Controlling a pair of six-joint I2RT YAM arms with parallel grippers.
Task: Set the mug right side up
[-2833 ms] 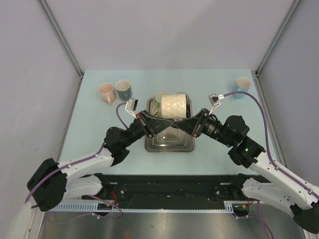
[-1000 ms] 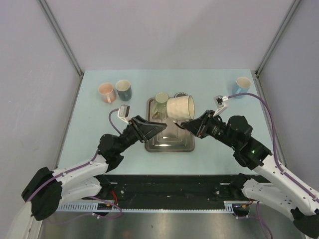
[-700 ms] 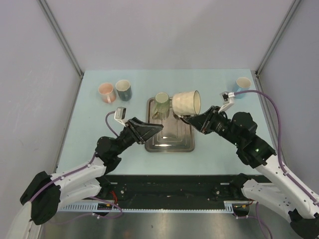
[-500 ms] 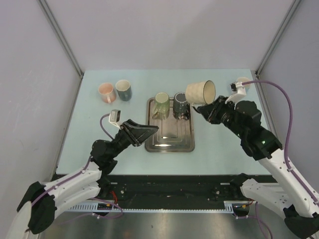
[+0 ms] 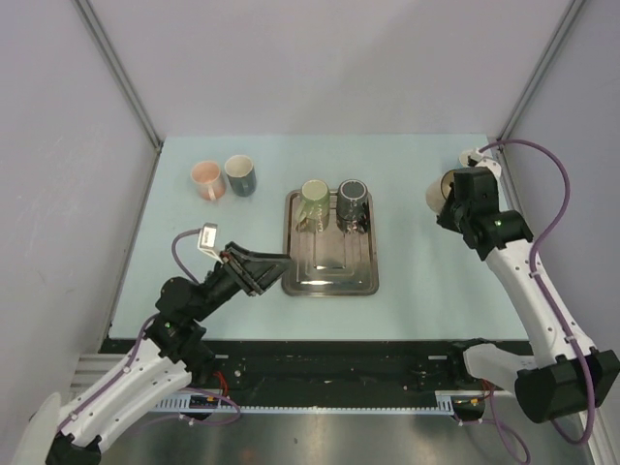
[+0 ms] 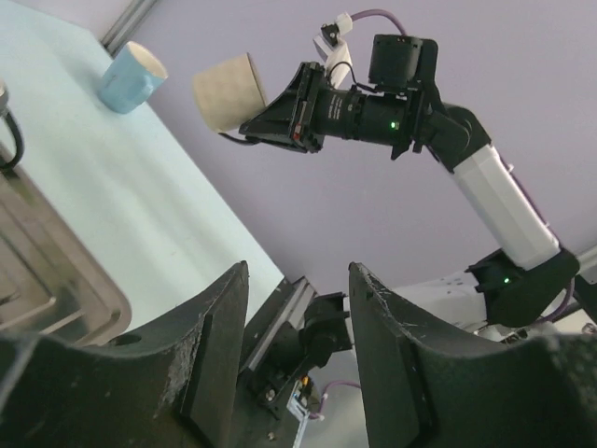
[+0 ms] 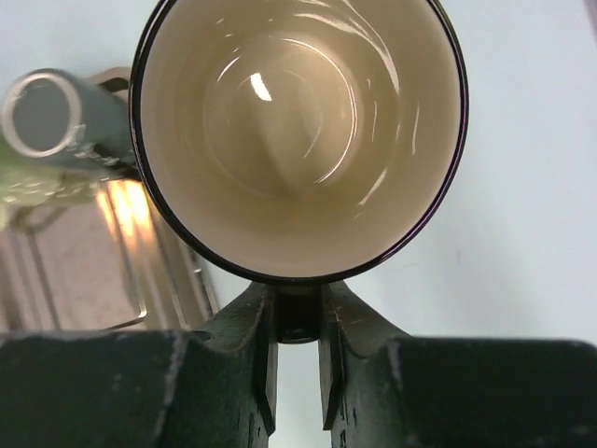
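Top external: bare counter (image 5: 417, 262) lies open from the tray (image 5: 329, 276) out to the right edge. Right gripper (image 7: 298, 317) holds the cream mug (image 7: 298, 140) aloft over that stretch, jaws pinching its handle, mouth facing the wrist camera. A blue mug (image 6: 131, 77) stands at the far right corner. Left gripper (image 6: 298, 308) hovers at the tray's near-left corner, jaws spread, empty. Pale walls enclose the counter.

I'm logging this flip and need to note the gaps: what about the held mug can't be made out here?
Top external: the cream mug is partly hidden behind the right arm's wrist.
Right wrist: only its inside shows; the right gripper pinches the handle.
Left wrist: it is small and distant, only part of its handle visible.
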